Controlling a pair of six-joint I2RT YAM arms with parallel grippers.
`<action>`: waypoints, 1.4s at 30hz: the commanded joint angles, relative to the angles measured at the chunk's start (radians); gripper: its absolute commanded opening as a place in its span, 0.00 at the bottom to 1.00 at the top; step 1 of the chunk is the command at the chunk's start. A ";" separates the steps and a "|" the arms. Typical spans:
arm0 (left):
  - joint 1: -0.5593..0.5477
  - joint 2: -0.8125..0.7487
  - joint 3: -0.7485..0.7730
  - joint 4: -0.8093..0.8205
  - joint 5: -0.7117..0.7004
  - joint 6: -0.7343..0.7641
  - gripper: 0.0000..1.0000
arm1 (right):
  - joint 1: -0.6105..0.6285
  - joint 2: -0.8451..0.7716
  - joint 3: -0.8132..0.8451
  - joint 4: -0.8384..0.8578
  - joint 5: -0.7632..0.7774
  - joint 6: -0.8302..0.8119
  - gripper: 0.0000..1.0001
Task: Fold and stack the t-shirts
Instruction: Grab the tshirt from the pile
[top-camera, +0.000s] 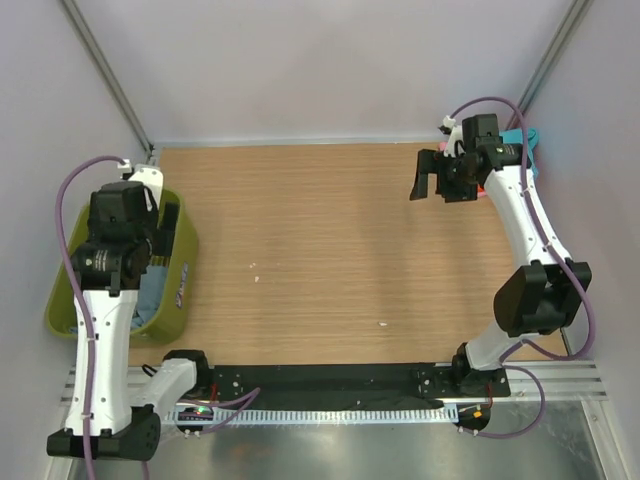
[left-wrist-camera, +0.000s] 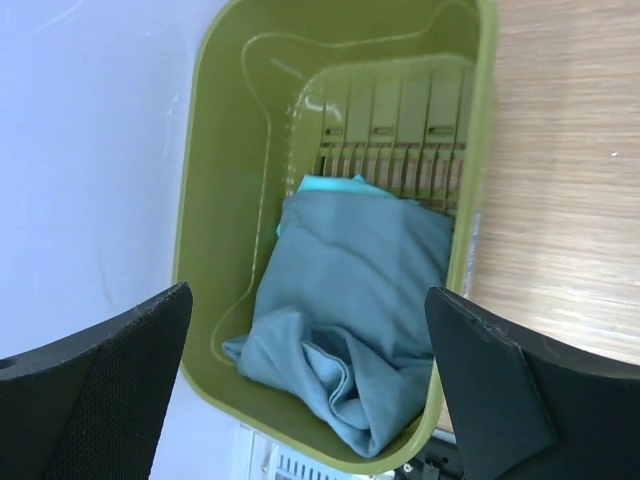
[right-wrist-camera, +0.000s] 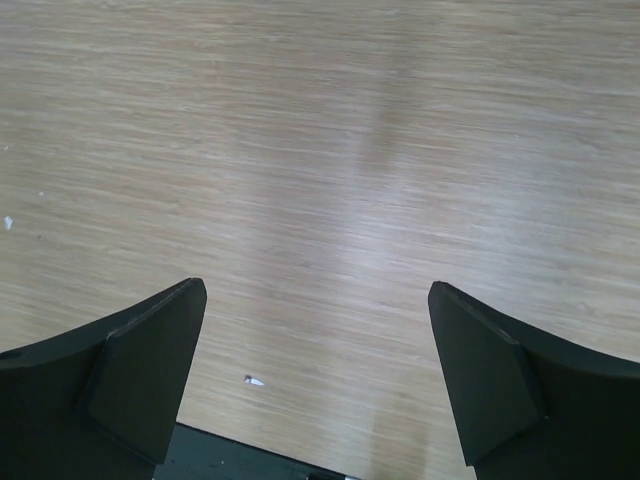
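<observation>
Blue-grey t-shirt (left-wrist-camera: 350, 290): crumpled in the near half of the tub (left-wrist-camera: 215, 150), against the wall on the table side, with soft folds and a rolled edge bunched at the near end
Turquoise t-shirt (left-wrist-camera: 330, 184): only a thin edge shows, poking out from under the blue-grey one on its far side
Other cloth: a patch of turquoise and pink cloth (top-camera: 527, 140) at the far right corner behind the right arm, mostly hidden, so I cannot tell whether it is folded
Tub: olive-green plastic with a smooth rounded rim and a slotted, ribbed floor, bare in the far half; it stands at the left edge of the table (top-camera: 320, 240)
Table: pale matt wood grain with a few tiny white specks
Left fingers (top-camera: 170, 225): spread wide with nothing between them, hanging above the tub over the blue-grey cloth, not touching it
Right fingers (top-camera: 425, 183): wide apart and holding nothing, above bare wood at the far right, well apart from the tub
Handling: probably light, limp and not fragile; it should drape and sag rather than keep its shape, and may drag the turquoise one up with it
Where to take hold: the raised ridge of folds at the near end looks easiest to pinch; no collar or shoulder shows
</observation>
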 joint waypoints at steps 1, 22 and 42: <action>0.071 0.006 0.025 -0.066 -0.029 0.013 1.00 | 0.012 0.023 0.031 0.088 -0.123 -0.009 1.00; 0.651 0.477 0.039 -0.232 0.557 0.098 0.81 | 0.010 0.232 0.206 0.069 -0.444 -0.082 1.00; 0.657 0.462 -0.193 -0.197 0.249 0.164 0.56 | 0.012 0.266 0.292 0.065 -0.452 -0.122 1.00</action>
